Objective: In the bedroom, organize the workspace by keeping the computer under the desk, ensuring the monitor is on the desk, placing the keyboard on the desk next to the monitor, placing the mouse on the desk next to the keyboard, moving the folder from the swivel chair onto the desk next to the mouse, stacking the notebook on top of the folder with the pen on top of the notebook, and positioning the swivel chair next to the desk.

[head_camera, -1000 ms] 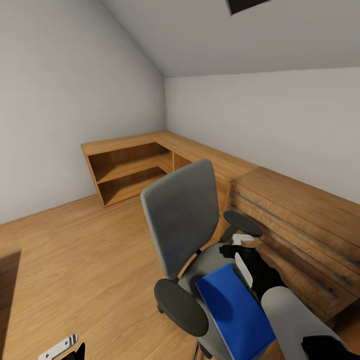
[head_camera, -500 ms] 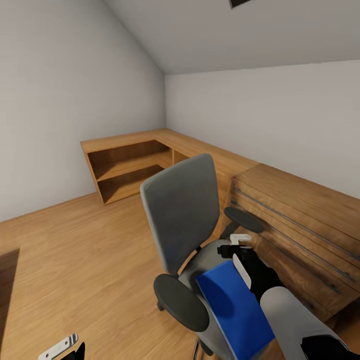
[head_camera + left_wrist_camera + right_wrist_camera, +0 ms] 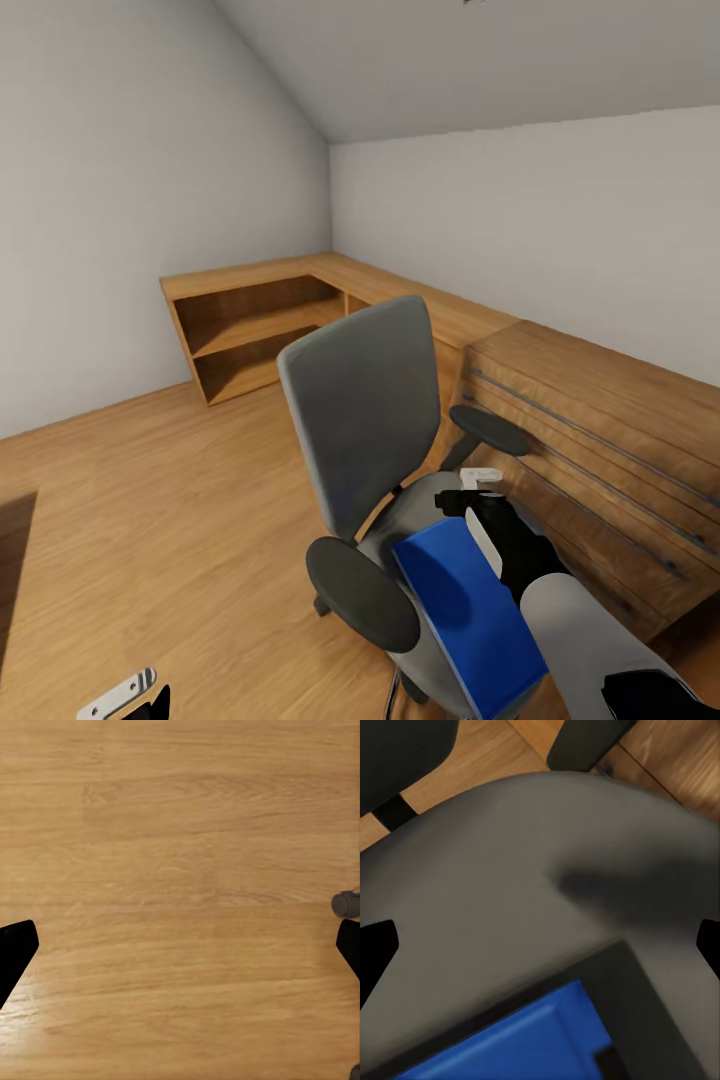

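The right tool (image 3: 540, 945) hung over the seat of the swivel chair (image 3: 365, 420), its two dark fingertips (image 3: 376, 949) spread wide apart and gripping nothing. Under it the folder (image 3: 465, 610) lay bright blue on the grey seat, tilted, close beside the right arm (image 3: 575, 625). The left tool (image 3: 180, 952) was likewise wide open above bare wooden floor (image 3: 150, 520), holding nothing. Behind the chair, light wooden cabinets (image 3: 590, 440) ran along the wall to corner shelves (image 3: 250, 335).
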`<state>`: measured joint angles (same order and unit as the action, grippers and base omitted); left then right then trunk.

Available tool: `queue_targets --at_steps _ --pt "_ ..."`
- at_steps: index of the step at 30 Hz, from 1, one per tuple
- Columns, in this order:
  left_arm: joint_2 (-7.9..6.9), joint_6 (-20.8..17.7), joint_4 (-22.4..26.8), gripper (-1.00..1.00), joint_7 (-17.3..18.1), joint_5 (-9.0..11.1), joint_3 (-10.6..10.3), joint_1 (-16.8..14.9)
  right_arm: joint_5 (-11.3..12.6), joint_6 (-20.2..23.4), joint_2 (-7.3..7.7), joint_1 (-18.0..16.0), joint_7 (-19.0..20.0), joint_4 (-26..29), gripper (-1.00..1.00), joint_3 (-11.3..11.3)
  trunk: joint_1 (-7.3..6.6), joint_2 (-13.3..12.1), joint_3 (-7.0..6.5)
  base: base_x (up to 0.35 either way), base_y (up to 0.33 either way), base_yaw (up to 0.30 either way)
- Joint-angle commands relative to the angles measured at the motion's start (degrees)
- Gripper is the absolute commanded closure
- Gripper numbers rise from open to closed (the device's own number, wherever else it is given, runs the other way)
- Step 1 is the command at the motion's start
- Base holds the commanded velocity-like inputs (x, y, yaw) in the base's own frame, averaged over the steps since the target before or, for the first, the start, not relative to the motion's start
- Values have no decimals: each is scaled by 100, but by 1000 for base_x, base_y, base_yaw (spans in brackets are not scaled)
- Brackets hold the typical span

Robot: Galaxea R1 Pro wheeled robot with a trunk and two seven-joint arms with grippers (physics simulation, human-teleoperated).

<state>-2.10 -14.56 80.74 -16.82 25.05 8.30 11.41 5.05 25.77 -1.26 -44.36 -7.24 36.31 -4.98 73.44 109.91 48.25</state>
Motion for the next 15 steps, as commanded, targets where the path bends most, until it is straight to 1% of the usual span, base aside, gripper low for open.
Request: queue_targets --at_steps 1,15 --pt "-2 -20 12 -100 -32 52 -4 1 53 25 3 -3 -50 7 -100 -29 22 44 23 0 0 0" --pt "-3 -20 12 -100 -32 61 -4 1 49 25 3 -3 -50 7 -100 -36 330 605 274 0 0 0"
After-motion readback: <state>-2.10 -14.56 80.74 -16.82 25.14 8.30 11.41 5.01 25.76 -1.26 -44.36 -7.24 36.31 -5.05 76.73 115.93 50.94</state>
